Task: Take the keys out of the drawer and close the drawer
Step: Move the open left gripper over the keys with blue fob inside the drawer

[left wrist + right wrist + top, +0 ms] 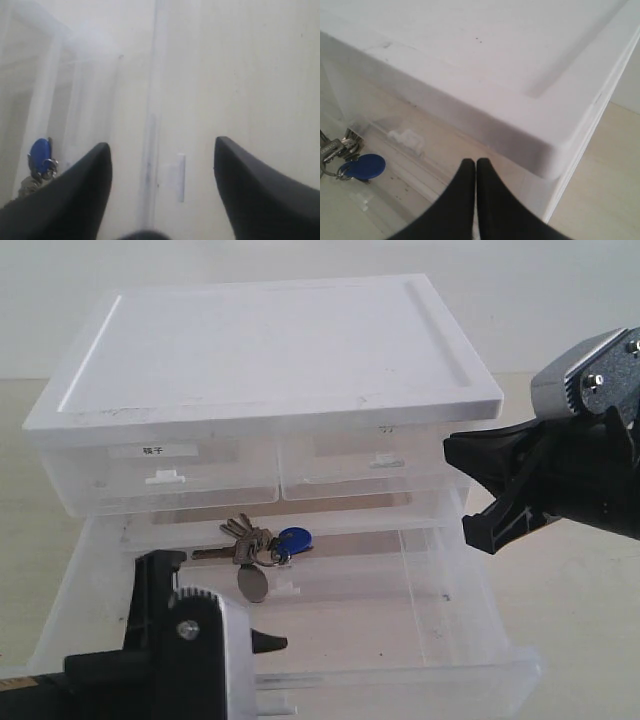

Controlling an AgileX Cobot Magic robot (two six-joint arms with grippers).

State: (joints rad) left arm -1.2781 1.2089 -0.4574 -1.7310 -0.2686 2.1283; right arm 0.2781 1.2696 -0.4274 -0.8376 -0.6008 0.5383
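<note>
Exterior, keys: the keys (262,545) lie flat at the back of the open drawer (470,640). Their long axis runs 9 to 3 o'clock, with one blade pointing to 9 and the blue fob (293,538) at the 3 end.
Exterior, surroundings: the white-topped cabinet (270,340) stands just behind at 12, and its upper left front carries a label (153,450).
Exterior, arms: the left gripper (215,612) is at 7 o'clock of the keys, near the drawer front. The right gripper (470,488) is at 3, by the drawer's side wall.
Left wrist, pincer: spread wide and empty, with the fob just beside one finger (75,190).
Right wrist, pincer: the fingertips (467,172) are pressed together and hold nothing. The cabinet corner is close, and the keys are apart from them.
Wrist views only: they show the finger gaps plainly, which the exterior view does not.
</note>
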